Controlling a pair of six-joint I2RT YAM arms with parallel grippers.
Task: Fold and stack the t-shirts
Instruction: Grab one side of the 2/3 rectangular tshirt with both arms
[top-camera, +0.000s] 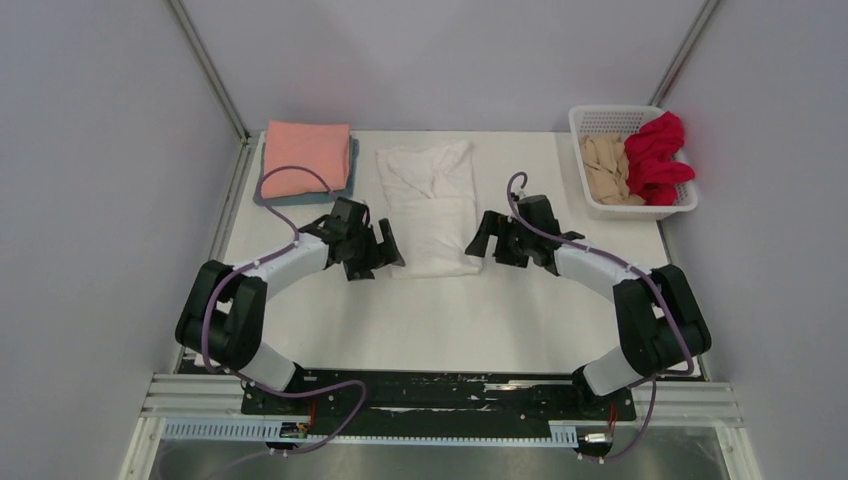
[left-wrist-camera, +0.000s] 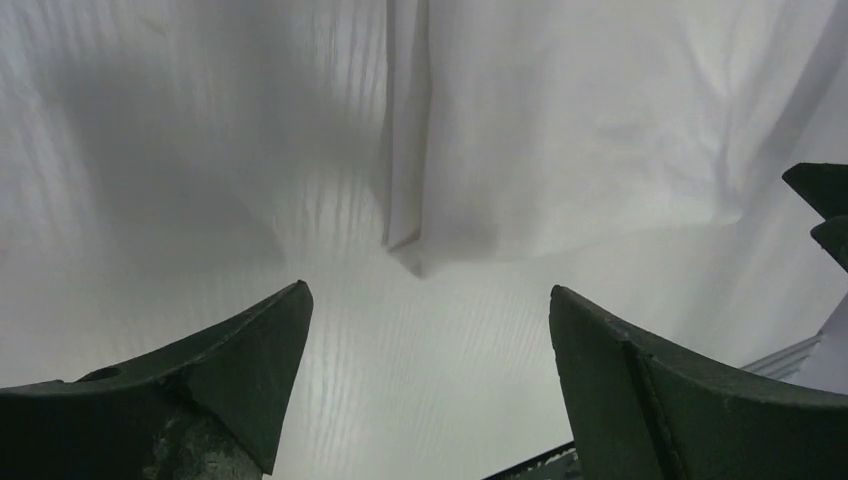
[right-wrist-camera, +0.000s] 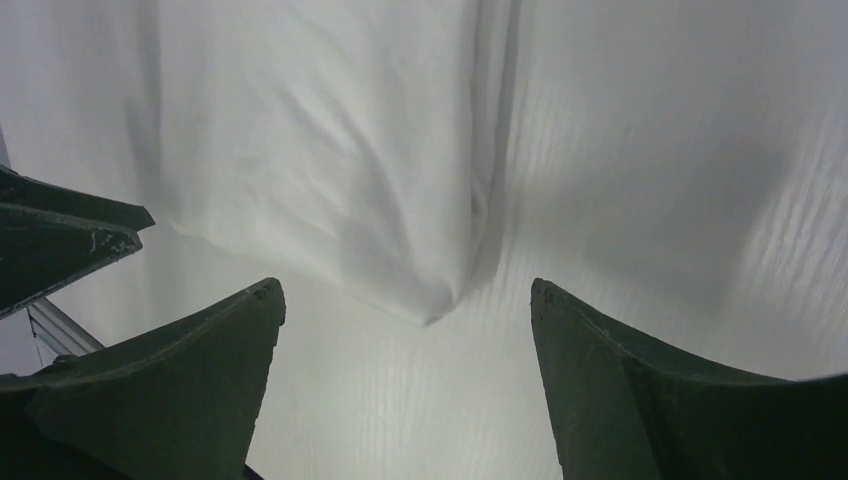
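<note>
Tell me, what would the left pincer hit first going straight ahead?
Probably the near corner of the white t-shirt, dead ahead of the left pincer; depth is unclear, so it might touch the table first.

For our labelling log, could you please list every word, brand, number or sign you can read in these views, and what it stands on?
None: no text can be read in any view.
The white t-shirt, salmon pink t-shirt, red t-shirt and beige t-shirt show no print or tag.
The basket bears no label.
Small parts on the near rail are too small to tell.
</note>
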